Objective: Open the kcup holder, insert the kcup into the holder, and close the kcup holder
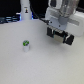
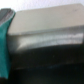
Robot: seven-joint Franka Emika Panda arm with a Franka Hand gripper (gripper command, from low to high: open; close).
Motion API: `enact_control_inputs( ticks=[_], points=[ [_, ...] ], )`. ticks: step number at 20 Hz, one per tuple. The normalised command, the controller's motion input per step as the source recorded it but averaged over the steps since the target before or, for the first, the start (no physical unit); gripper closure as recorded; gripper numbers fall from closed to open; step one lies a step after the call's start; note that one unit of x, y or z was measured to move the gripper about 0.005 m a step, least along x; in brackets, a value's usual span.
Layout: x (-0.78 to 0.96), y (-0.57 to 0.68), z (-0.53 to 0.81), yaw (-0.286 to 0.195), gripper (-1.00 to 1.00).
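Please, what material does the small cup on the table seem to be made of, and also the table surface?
The kcup: probably plastic, with a smooth white wall and a green top, perhaps foil or film; the picture is too blurred to be sure. The table: a pale, matte surface without visible grain or strong reflection, possibly laminate or painted board, but the look leaves this open.

arm casing: white and pale grey, smooth rounded blocks, seen in the exterior view
wrist block (image 1: 61, 19): boxy white housing with grey shaded faces
gripper (image 1: 60, 36): black, hanging under the white block
fingers (image 1: 68, 39): dark, short, squared
finer detail: blurred; screws and markings cannot be made out
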Motion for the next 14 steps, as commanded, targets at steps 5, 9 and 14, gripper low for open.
enact_control_inputs(
  ticks=[5,9,14],
  points=[
    [0.61,-0.43,0.2,-0.071,1.0],
    [0.5,-0.48,0.17,-0.076,1.0],
    [0.14,-0.27,-0.03,-0.062,-1.0]
  ],
)
